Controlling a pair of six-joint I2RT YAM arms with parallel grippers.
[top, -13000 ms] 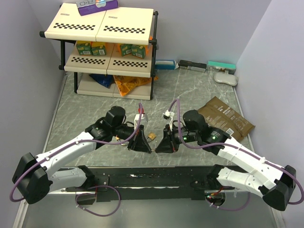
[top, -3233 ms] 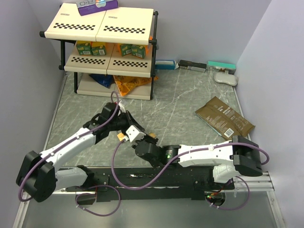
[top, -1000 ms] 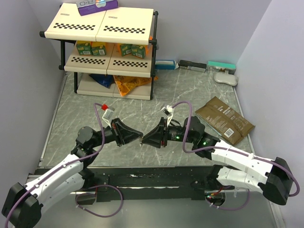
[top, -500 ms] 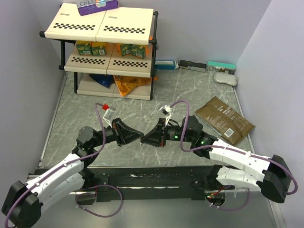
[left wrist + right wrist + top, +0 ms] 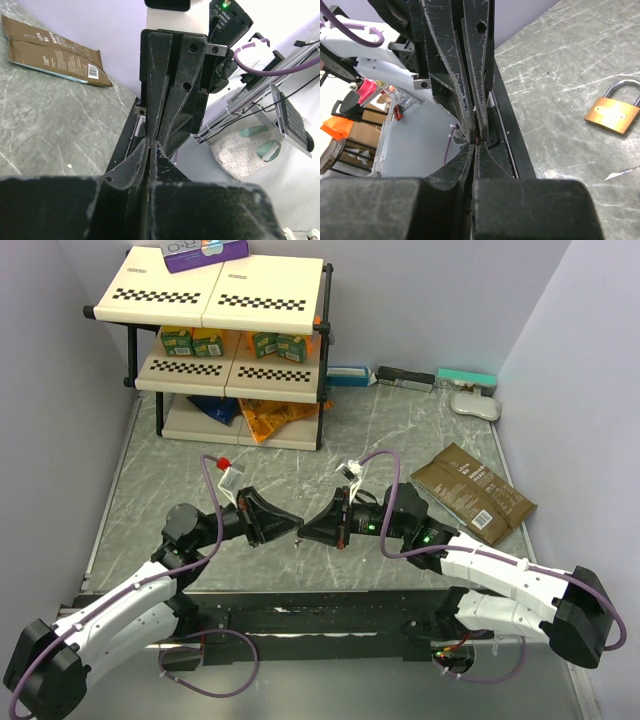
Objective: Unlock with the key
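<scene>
Key [image 5: 477, 142]: shows only as a dark speck, exactly where the two sets of fingertips meet, held up off the desk [image 5: 400, 430] in its near middle. It is too small to read its long axis or to say which jaws own it. Left gripper [image 5: 291, 528]: jaws fully closed, reaching in from the left. Right gripper [image 5: 309, 530]: jaws fully closed as well, reaching in from the right. The two noses sit tip to tip on one left-right line, touching or all but. Judgement: a handover or regrip of the key between the arms. If so, its shank probably runs along that same line, and neither arm is nearer, since both are at it. Brass padlock [image 5: 612, 112]: lies flat on the desk, shackle seated, apart from the tips and below them. It is seen in the right wrist view only and cannot be made out from above. Judgement: whichever jaws keep the key must bring it down in line with the lock body, at the end opposite the shackle. The lock lies loose and may slide. Brown pouch [image 5: 475, 495] and shelf [image 5: 225, 300] are well apart.
</scene>
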